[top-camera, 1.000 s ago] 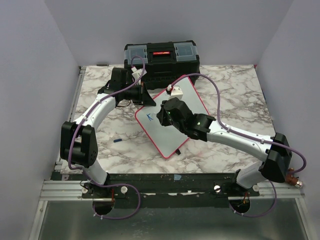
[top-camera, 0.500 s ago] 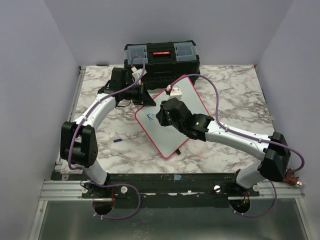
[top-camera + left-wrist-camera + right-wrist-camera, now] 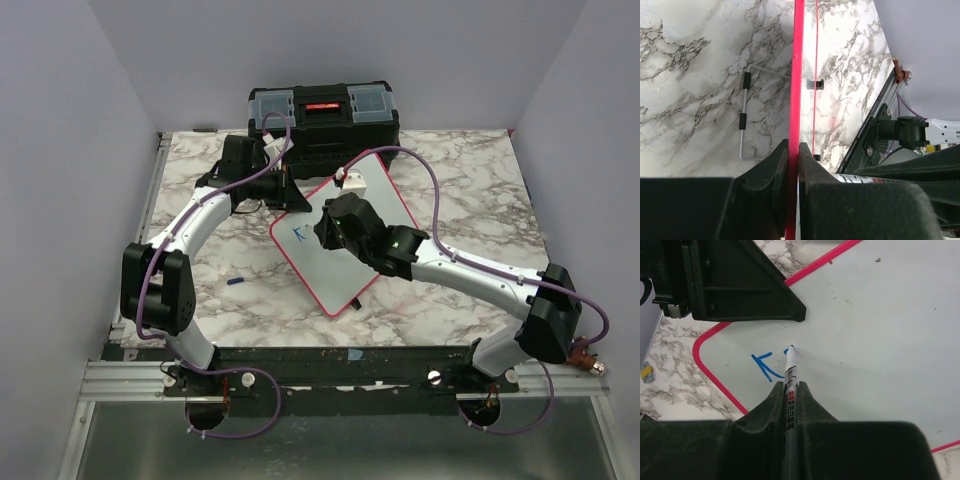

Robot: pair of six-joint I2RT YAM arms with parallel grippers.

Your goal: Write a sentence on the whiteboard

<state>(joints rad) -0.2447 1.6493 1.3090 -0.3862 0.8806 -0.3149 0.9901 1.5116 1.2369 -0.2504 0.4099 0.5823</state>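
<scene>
The whiteboard (image 3: pixel 378 196), white with a red rim, lies slanted in the middle of the marble table. My left gripper (image 3: pixel 287 196) is shut on its far-left rim (image 3: pixel 798 75), and its fingers (image 3: pixel 779 165) press the red edge from both sides. My right gripper (image 3: pixel 322 232) hovers over the board's left part, shut on a grey marker (image 3: pixel 790 375). The marker's tip touches the board (image 3: pixel 880 330). Of the sentence, only a blue k-like mark (image 3: pixel 765 366) and a short stroke at the tip show.
A black toolbox (image 3: pixel 323 112) with clear lid compartments stands at the table's far edge, just behind the board. A small blue cap (image 3: pixel 235 281) lies on the marble left of the board. The white block (image 3: pixel 350 181) above the board is my right wrist camera. A bent wire (image 3: pixel 743 120) lies on the marble.
My right gripper with the marker has shifted very slightly over the board. The left arm and the board have not moved.
</scene>
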